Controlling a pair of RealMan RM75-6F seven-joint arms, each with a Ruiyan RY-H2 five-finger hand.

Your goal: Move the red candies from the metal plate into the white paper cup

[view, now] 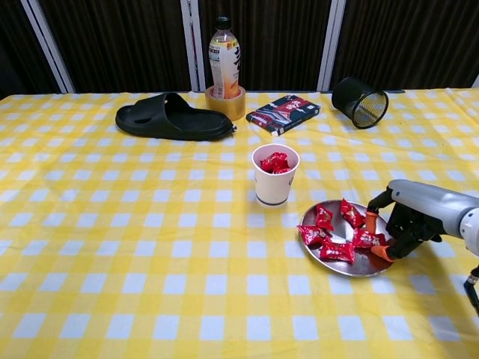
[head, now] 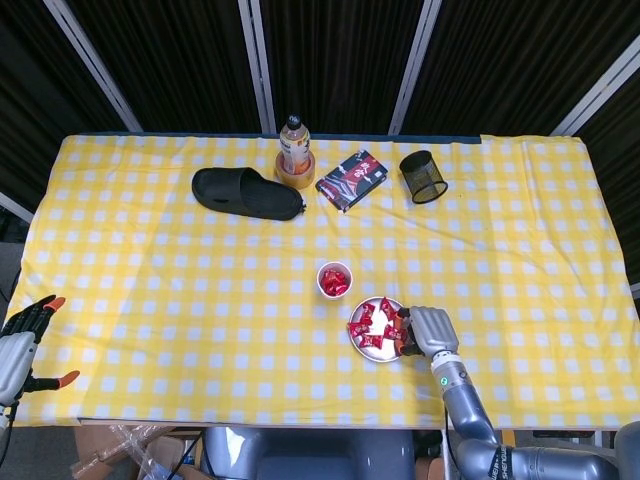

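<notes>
The metal plate point(view: 358, 265) point(head: 372, 351) sits right of centre with several red candies point(view: 329, 233) on it. Just behind and left of it stands the white paper cup point(view: 274, 187) point(head: 335, 290), with red candies point(view: 275, 161) inside. My right hand point(view: 410, 218) point(head: 430, 329) is low over the plate's right edge. Its orange fingertips point(view: 372, 220) straddle one red candy point(view: 366, 239) that still lies on the plate. My left hand point(head: 22, 340) hangs off the table's front left corner, its fingers spread and holding nothing.
Along the back of the yellow checked table are a black slipper point(view: 171, 118), a drink bottle point(view: 224, 58) standing in a tape roll, a book point(view: 284, 113) and a tipped black mesh cup point(view: 360, 102).
</notes>
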